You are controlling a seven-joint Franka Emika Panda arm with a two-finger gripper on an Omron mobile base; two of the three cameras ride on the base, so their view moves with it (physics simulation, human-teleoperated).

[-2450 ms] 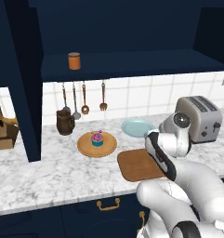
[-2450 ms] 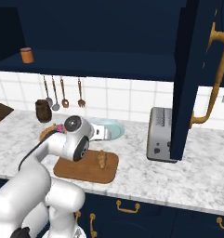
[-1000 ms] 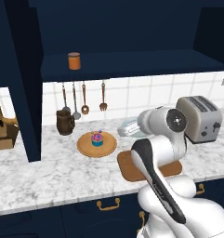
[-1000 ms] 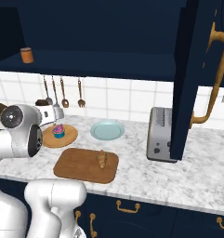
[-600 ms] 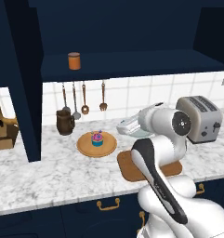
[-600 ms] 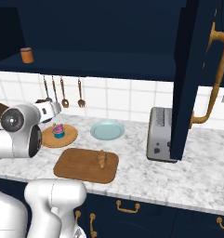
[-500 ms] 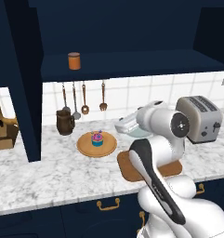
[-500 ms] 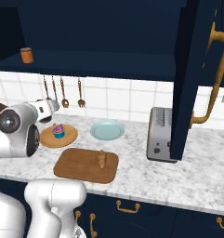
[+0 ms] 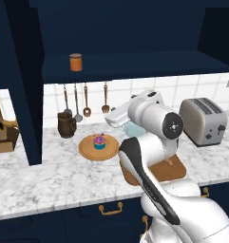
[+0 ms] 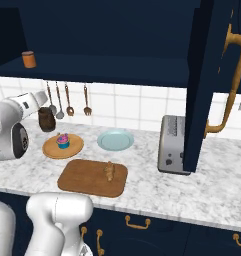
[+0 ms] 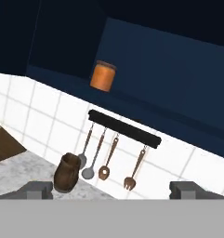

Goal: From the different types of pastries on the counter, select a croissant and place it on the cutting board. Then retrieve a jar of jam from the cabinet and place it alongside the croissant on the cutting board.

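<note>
With the croissant (image 10: pixel 109 171) already lying on the cutting board (image 10: pixel 82 181) on the counter (image 10: pixel 157 187), the risk now sits up in the cabinet (image 9: pixel 135 64): wide, empty jaws reaching into that shallow shelf could clip its front edge or knock the jar of jam (image 11: pixel 103 76) over backward. In the hand view the jar stands upright on the shelf, well above the fingertips (image 11: pixel 36 189) and nearer the left-side one, so the gripper (image 11: pixel 112 189) must rise and centre first.

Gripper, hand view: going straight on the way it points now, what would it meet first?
Probably the tiled wall near the utensil rail, below the jar of jam; the open gripper aims under the shelf, though depth is unclear.
</note>
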